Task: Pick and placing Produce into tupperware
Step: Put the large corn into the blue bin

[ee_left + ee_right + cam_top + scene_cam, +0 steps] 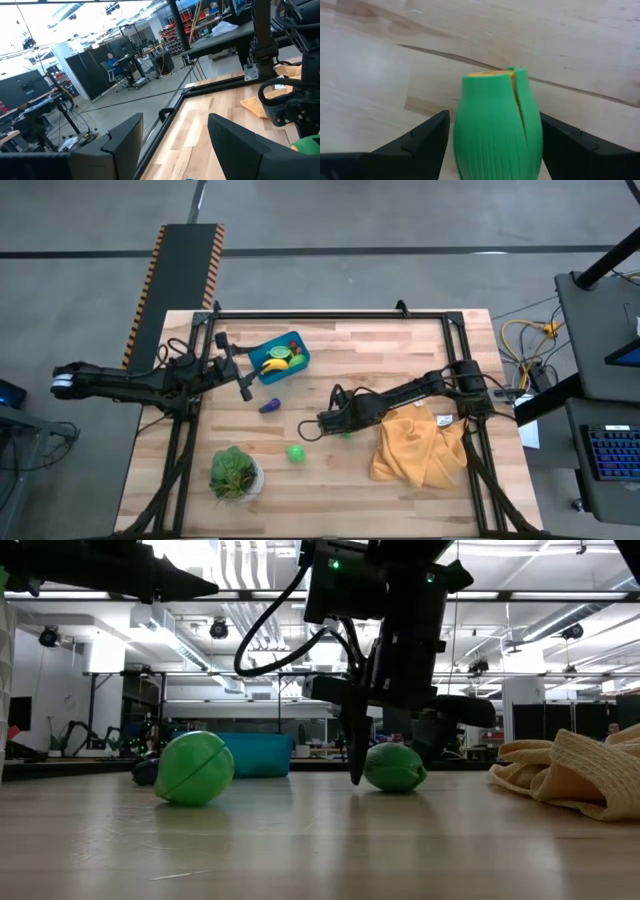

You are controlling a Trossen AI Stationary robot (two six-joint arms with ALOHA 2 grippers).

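Observation:
The teal tupperware [281, 357] [258, 754] sits on the far left part of the table and holds a yellow banana [275, 364], green pieces and a red bit. A purple eggplant [270, 406] lies on the wood near it. A round green piece [296, 452] [195, 768] lies toward the near side. My right gripper [336, 424] [495, 145] is open and down at the table, its fingers on either side of a ribbed green piece [495, 125] [395, 767] that rests on the wood. My left gripper [245, 387] [175, 150] is open and empty, above the table beside the tupperware. My right gripper has one finger [427, 142] and the other finger [567, 147] close against the two sides of the ribbed green piece, coming slanting from above on the table's right. I cannot tell whether they touch it. The piece lies on the table.
A mustard-yellow cloth [420, 445] [570, 772] lies crumpled to the right of my right gripper. A leafy plant in a white pot [235, 473] stands at the near left. A black frame [330, 313] runs along the far edge and sides.

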